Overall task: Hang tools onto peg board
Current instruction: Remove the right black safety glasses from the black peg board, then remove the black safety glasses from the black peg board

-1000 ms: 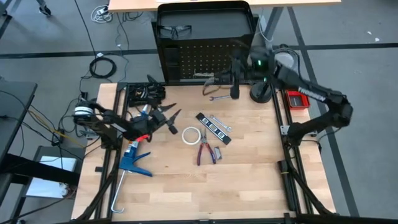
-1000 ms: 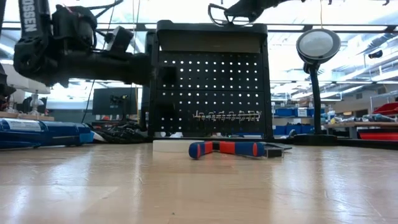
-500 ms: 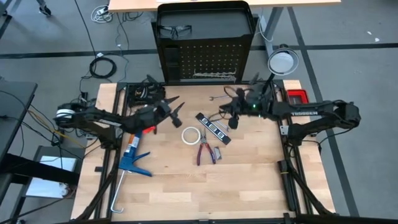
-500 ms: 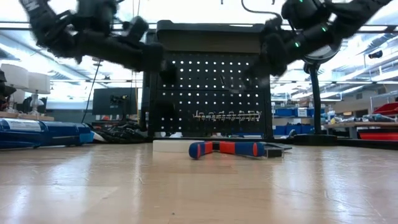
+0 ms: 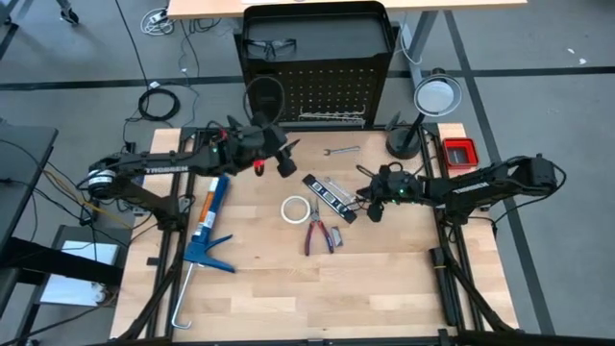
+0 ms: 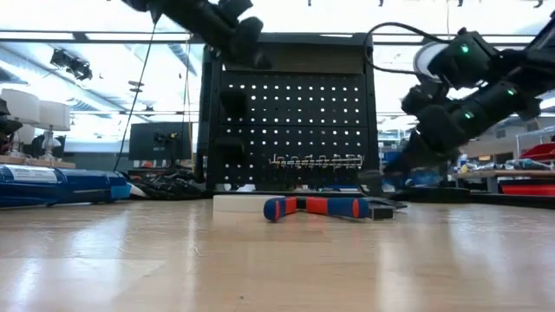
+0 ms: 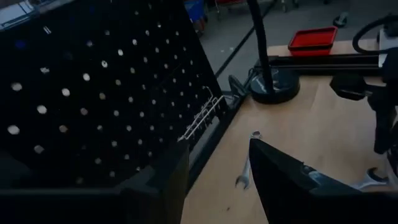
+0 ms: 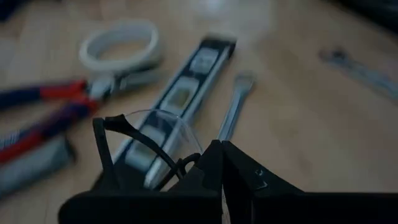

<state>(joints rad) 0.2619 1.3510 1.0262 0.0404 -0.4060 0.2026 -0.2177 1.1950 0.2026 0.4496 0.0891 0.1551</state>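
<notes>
High view, right end effector (image 5: 370,205) low, gripping safety glasses (image 8: 149,140)

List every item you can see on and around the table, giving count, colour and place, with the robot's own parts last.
peg board: one, black, upright at the far edge
safety glasses: two, dark-framed, one on the board's frame, one in the right pincer
wrenches: two, silver, one near the board, one beside the bar
black bar: one, mid-table
tape roll: one, white, left of the bar
pliers: one, red and blue handles, below the tape
caulking gun: one, blue, left side
lamp: one, right of the board
tray: one, red, right edge
left pincer: open, raised before the board
right pincer: shut on glasses, beside the bar
</notes>
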